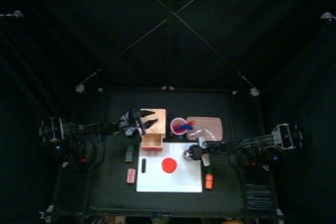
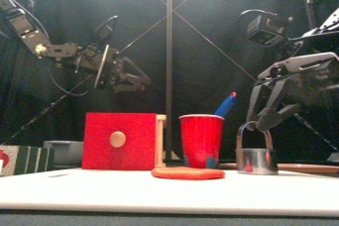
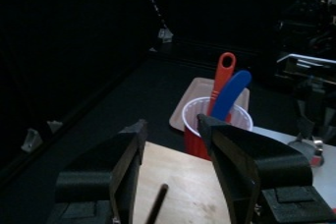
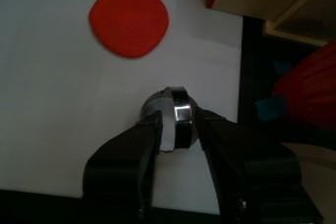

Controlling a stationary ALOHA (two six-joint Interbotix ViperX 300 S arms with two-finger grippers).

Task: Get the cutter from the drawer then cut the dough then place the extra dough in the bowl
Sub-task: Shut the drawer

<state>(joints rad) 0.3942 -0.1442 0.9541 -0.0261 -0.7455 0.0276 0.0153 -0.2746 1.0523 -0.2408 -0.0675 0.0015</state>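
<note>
The left gripper [image 3: 171, 130] hangs above the box [image 2: 119, 141] with its jaws spread wide and nothing between them. On the board [image 1: 151, 184] in front lies the dough [image 1: 168, 165], a whole red disc. Behind it stands the cup [image 2: 201, 141]. Right of the dough and apart from it, the right gripper [image 4: 176, 122] is open around the handle of the cutter [image 2: 256, 161], low at the board.
</note>
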